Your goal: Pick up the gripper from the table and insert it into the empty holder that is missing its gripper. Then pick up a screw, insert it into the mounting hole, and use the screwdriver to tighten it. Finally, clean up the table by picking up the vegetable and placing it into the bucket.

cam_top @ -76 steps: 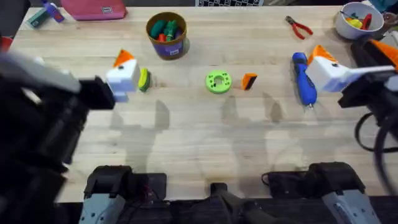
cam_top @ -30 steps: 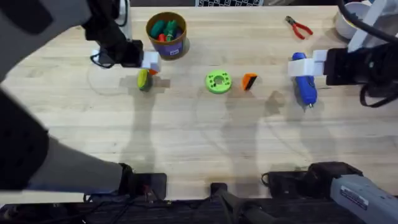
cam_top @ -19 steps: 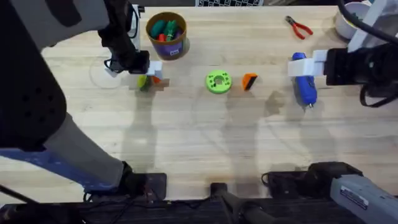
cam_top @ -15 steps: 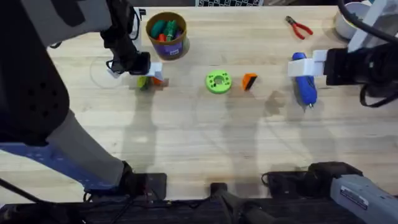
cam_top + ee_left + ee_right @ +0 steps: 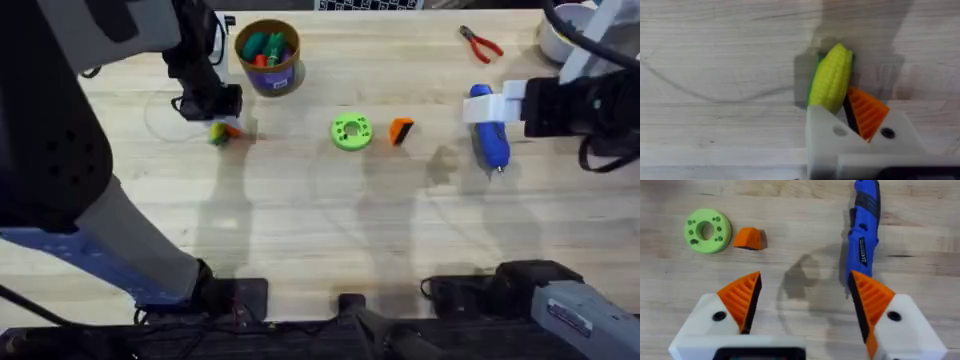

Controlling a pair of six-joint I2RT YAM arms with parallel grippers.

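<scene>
The yellow vegetable [image 5: 832, 75] with a green end lies on the table, left of the bucket [image 5: 268, 57]. My left gripper [image 5: 837, 102] is shut on it, low over the wood [image 5: 228, 122]. One finger is a bare white block, the holder [image 5: 822, 132]; the other carries an orange ribbed pad [image 5: 867, 112]. The small orange gripper wedge [image 5: 401, 130] [image 5: 747, 238] lies mid-table beside a green disc [image 5: 350, 131]. The blue screwdriver [image 5: 487, 125] [image 5: 865, 225] lies to the right. My right gripper [image 5: 806, 277] hovers open above the table by the screwdriver [image 5: 505, 103].
Red-handled pliers [image 5: 482, 42] lie at the back right, next to a white bowl [image 5: 565, 32] of colourful bits. The bucket holds several toy pieces. A pink pouch [image 5: 150, 14] sits at the back left. Bare wood spans the table's near half.
My left gripper has sunk lower and closed around the vegetable. The right arm, screwdriver, wedge and disc have not moved.
</scene>
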